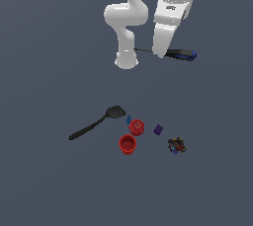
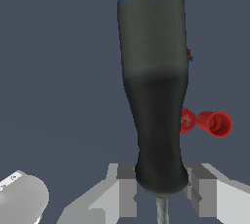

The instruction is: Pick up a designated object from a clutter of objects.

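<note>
Screwdriver [image 2: 154, 96] is clamped between the gripper [image 2: 161, 186] fingers at the handle's shaft end — lifted well above the clutter [image 1: 136, 133], long axis held level, blue tip toward the exterior view's right.

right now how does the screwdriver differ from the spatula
The screwdriver is held in the hand, well away from the clutter; the spatula lies on the floor beside the red knob. The screwdriver's handle is tipped blue and its shaft is a thin bare rod; the spatula is all black and ends in a broad flat blade. Both are slim, dark and long.
</note>
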You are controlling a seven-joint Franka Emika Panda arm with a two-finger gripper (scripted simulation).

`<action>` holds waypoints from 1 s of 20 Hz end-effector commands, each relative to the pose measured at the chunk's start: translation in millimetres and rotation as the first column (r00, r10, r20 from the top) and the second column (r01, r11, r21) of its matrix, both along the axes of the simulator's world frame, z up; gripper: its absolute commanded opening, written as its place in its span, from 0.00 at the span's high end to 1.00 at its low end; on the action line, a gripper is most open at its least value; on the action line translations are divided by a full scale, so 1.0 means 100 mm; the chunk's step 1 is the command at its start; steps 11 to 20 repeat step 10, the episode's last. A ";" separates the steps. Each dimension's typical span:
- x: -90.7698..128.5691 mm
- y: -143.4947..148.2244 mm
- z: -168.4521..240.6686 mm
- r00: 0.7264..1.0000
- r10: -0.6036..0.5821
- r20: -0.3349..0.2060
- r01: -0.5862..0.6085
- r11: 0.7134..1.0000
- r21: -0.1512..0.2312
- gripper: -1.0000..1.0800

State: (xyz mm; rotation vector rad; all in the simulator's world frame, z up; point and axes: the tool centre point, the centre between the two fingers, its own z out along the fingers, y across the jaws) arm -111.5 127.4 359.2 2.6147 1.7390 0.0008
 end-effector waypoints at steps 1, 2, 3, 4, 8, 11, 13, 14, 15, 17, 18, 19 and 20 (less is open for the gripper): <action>0.02 0.06 0.11 1.000 0.000 -0.001 0.000 1.000 0.000 1.00; 0.03 0.08 0.15 1.000 0.000 -0.001 0.000 1.000 0.000 1.00; 0.04 0.10 0.18 1.000 0.000 -0.001 0.000 1.000 0.000 1.00; 0.05 0.11 0.20 1.000 0.000 -0.001 0.000 1.000 0.001 1.00; 0.06 0.14 0.25 1.000 0.000 -0.001 0.000 1.000 0.001 1.00; 0.06 0.14 0.26 1.000 0.000 -0.001 0.000 1.000 0.001 1.00; 0.06 0.14 0.26 1.000 0.000 -0.001 0.000 1.000 0.001 1.00; 0.06 0.14 0.26 1.000 0.000 -0.001 0.000 1.000 0.001 1.00; 0.06 0.14 0.26 1.000 0.000 -0.001 0.000 1.000 0.001 1.00; 0.06 0.14 0.26 1.000 0.000 -0.001 0.000 1.000 0.001 1.00; 0.06 0.14 0.26 1.000 0.000 -0.001 0.000 1.000 0.001 1.00; 0.06 0.14 0.26 1.000 0.000 -0.001 0.000 1.000 0.001 1.00; 0.06 0.14 0.26 1.000 0.000 -0.001 0.000 1.000 0.001 1.00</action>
